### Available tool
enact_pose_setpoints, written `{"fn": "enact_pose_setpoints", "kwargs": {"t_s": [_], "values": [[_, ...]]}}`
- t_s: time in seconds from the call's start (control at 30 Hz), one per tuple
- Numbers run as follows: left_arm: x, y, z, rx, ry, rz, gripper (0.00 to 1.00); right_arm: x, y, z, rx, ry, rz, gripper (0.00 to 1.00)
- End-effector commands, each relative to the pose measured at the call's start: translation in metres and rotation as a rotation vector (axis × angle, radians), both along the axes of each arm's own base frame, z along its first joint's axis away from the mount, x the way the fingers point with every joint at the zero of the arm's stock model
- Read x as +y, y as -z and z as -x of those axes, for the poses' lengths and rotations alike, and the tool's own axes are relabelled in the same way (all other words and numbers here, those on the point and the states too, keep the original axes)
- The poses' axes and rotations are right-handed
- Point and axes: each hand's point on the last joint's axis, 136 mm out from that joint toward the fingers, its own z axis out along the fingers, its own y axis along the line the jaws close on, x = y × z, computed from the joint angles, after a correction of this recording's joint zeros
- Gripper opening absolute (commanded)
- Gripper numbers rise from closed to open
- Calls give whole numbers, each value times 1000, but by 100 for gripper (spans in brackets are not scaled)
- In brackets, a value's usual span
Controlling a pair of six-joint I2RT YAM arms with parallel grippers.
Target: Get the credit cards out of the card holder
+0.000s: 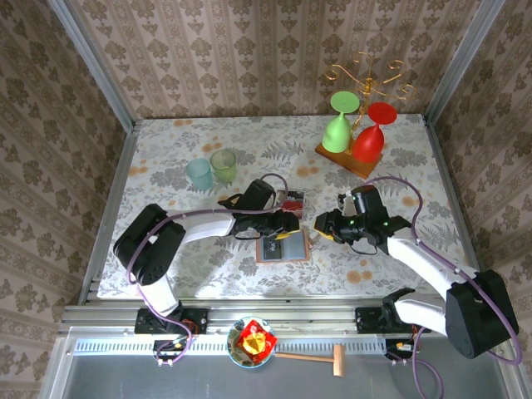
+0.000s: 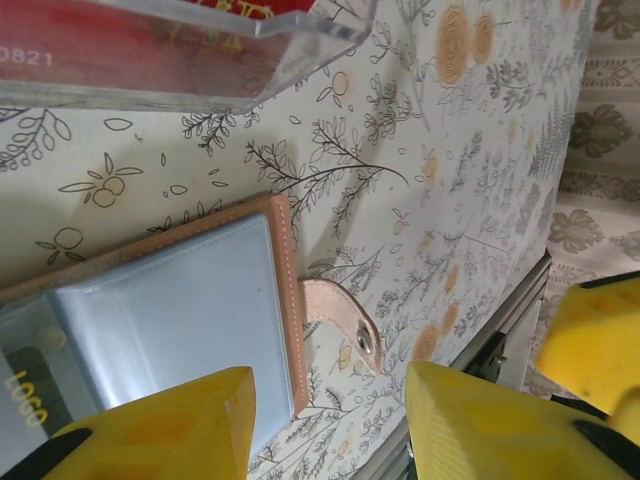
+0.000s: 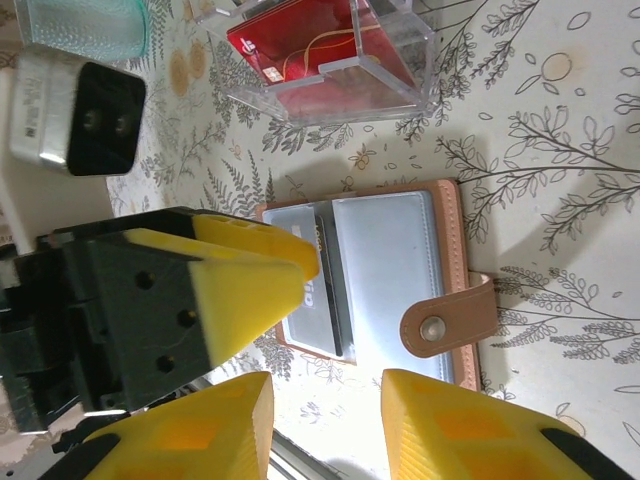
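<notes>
The card holder (image 1: 283,249) lies open on the table, salmon-brown with grey-blue pockets (image 3: 385,270), its snap strap (image 2: 345,318) sticking out to one side. A card marked "LOGO" (image 3: 322,295) sits in a pocket. Red credit cards (image 3: 320,50) lie in a clear plastic box (image 1: 293,201) just beyond the holder. My left gripper (image 2: 330,420) hovers open over the holder's edge with nothing between its fingers. One finger (image 3: 250,275) of it covers part of the holder's back edge. My right gripper (image 3: 325,415) stands open beside the holder, on the strap side, holding nothing.
A wooden stand (image 1: 347,160) with a green glass (image 1: 339,125) and a red glass (image 1: 372,137) is at the back right. Two cups (image 1: 211,169) stand at the back left. The table's near rail (image 2: 500,340) runs close to the holder.
</notes>
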Motion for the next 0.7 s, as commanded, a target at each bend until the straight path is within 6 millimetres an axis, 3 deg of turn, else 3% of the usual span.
{"fn": "enact_pose_setpoints", "kwargs": {"t_s": [0.0, 0.5, 0.67], "values": [[14, -4, 1, -24, -7, -11, 44, 9, 1, -1, 10, -14, -14, 34], [62, 8, 12, -9, -75, -41, 43, 69, 9, -5, 29, -126, 12, 33], [72, 15, 13, 0, -81, -66, 43, 84, 22, -6, 60, -153, 28, 33]]}}
